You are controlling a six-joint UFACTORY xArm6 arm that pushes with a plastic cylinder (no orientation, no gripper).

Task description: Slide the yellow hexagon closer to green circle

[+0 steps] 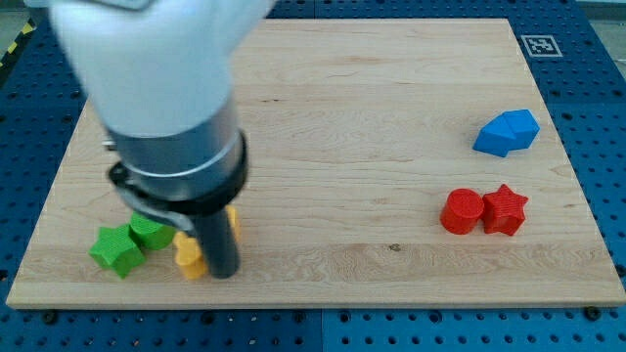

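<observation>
My arm fills the view's upper left, and its dark rod comes down to my tip (pixel 223 274) near the board's bottom left. A yellow block (pixel 188 256), its shape partly hidden by the rod, lies just left of the tip and touches it or nearly does. Another bit of yellow (pixel 233 221) shows right of the rod; I cannot tell its shape. A green rounded block (pixel 149 232), partly under the arm, sits left of the yellow block. A green star (pixel 117 250) lies just left of that.
Two blue blocks lie together at the view's right. A red cylinder (pixel 461 211) and a red star (pixel 505 209) sit side by side below them. The wooden board (pixel 391 117) ends close below the tip, with blue pegboard around it.
</observation>
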